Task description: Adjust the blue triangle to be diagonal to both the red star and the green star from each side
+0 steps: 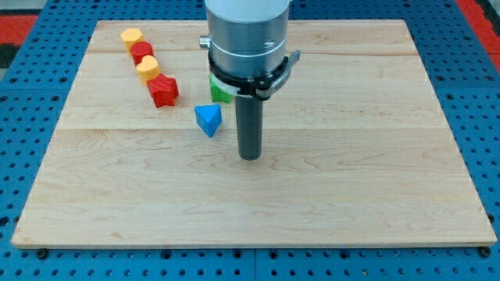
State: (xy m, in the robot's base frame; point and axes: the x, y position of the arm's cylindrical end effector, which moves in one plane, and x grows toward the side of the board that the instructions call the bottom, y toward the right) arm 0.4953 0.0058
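Observation:
The blue triangle (208, 120) lies on the wooden board (250, 195), a little left of centre. The red star (164, 90) sits up and to its left. A green block (219, 92), mostly hidden behind the arm, sits up and to the right of the triangle; its shape cannot be made out. My tip (249, 157) rests on the board to the right of and slightly below the blue triangle, a short gap away, touching no block.
A diagonal row at the view's upper left holds a yellow block (131, 37), a red block (141, 53) and another yellow block (148, 69), ending next to the red star. The arm's grey body (246, 35) covers the top centre. Blue pegboard (31, 117) surrounds the board.

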